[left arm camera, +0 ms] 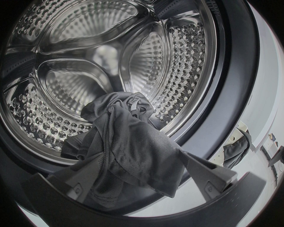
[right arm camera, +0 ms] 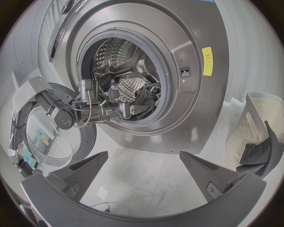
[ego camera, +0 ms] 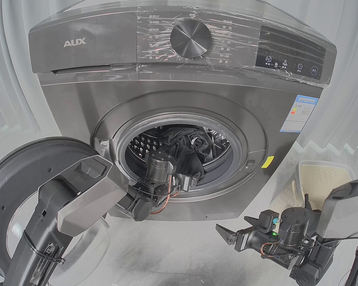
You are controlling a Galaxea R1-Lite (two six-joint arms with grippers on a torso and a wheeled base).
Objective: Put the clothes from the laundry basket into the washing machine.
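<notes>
Dark grey garment [left arm camera: 130, 142] lying bunched at mouth of drum [left arm camera: 88, 59] in washing machine [ego camera: 183, 92], edge hanging over door seal [left arm camera: 233, 88]. Left gripper [left arm camera: 139, 165] sitting at opening, fingers [left arm camera: 207, 177] spread wide, cloth draping between them, seemingly not pinched. Right gripper [right arm camera: 143, 155] hanging low near laundry basket [right arm camera: 254, 118], jaws wide, holding nothing; second garment [right arm camera: 257, 155] lying in basket. Risk: cloth snagging on finger at withdrawal, sliding out onto floor [ego camera: 170, 255]

One washing machine [ego camera: 88, 97] with one round door [ego camera: 17, 169], one dial [ego camera: 191, 38] and one yellow sticker [ego camera: 267, 161]. One laundry basket [ego camera: 325, 164]. Two dark garments: the first garment [ego camera: 187, 144] at the drum, the second garment [right arm camera: 260, 153] in the basket. Two grippers: left gripper [left arm camera: 139, 159] and right gripper [ego camera: 234, 224].
</notes>
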